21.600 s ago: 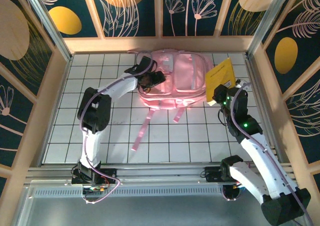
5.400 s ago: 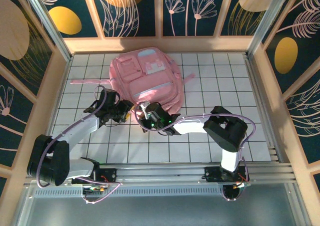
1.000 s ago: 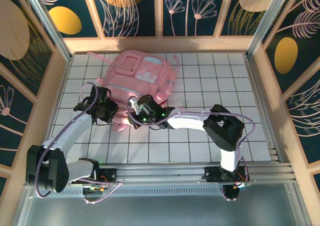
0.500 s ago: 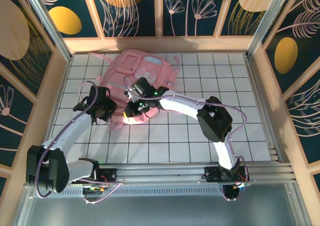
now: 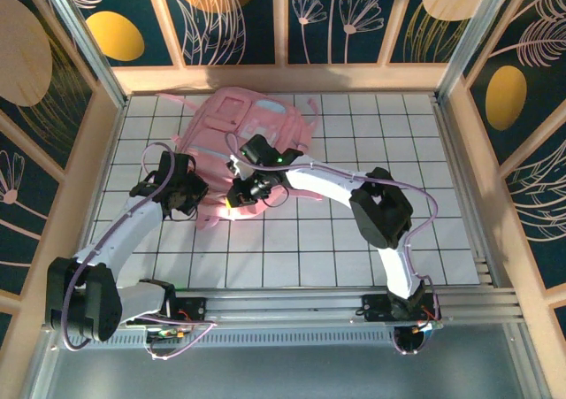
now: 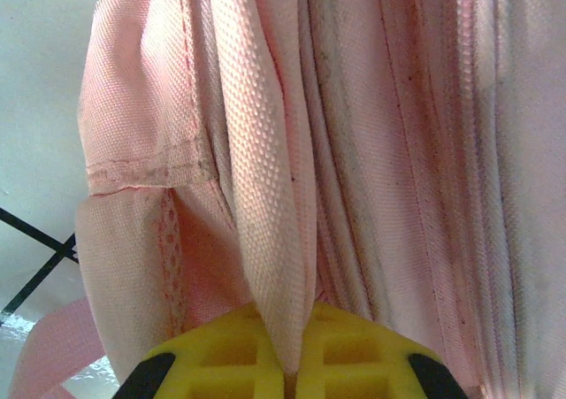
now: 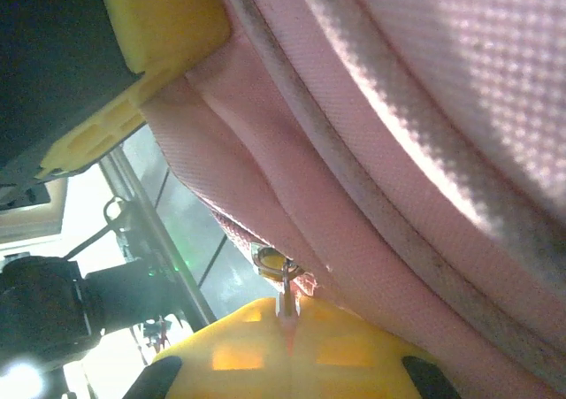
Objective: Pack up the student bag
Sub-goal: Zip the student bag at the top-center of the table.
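The student bag [image 5: 252, 129], a soft pink backpack, lies at the back left of the white grid table, front pockets up. My left gripper [image 5: 191, 197] sits at the bag's near left edge. In the left wrist view its yellow fingers [image 6: 221, 355] are shut on a fold of pink fabric [image 6: 265, 240]. My right gripper [image 5: 237, 197] is at the bag's near edge, just right of the left one. In the right wrist view it [image 7: 287, 324] is shut on the thin zipper pull [image 7: 286, 291] below the metal slider [image 7: 269, 259], and the bag's seams [image 7: 398, 195] run overhead.
The table's white grid surface [image 5: 354, 231] lies free to the right and near side of the bag. Wooden walls [image 5: 283, 79] ring the table. A pink strap [image 5: 172, 95] trails at the back left. The left gripper's yellow finger [image 7: 150, 27] shows close by in the right wrist view.
The right arm has swung left and down, bringing its gripper to the bag's near edge. The left gripper has moved to the bag's near left edge and shut, and the bag has shifted and turned.
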Motion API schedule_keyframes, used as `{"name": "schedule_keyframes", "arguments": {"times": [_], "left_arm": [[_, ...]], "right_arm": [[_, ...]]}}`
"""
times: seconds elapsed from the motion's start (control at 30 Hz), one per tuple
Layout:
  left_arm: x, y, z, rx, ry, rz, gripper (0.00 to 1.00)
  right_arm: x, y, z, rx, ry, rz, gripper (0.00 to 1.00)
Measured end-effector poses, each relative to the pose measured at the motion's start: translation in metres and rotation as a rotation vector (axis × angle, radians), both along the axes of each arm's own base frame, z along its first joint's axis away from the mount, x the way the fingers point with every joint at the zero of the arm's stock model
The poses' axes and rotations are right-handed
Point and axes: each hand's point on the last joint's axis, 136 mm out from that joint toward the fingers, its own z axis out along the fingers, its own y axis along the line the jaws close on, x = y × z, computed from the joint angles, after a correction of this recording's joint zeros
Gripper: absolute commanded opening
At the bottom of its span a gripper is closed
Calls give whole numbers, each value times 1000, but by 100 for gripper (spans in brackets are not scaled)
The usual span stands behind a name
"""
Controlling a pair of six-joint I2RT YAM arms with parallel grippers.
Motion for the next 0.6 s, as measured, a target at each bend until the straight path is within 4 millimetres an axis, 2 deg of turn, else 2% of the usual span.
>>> {"name": "schedule_keyframes", "arguments": {"times": [0.2, 0.5, 0.6], "left_arm": [[1, -1, 2, -6, -11, -6, 0], [-3, -3, 4, -15, 6, -15, 0], [-3, -5, 8, -18, 12, -22, 0]], "right_arm": [[2, -1, 8, -90, -77, 10, 0], [7, -7, -17, -135, -99, -19, 0], [9, -11, -18, -110, -132, -48, 0]]}}
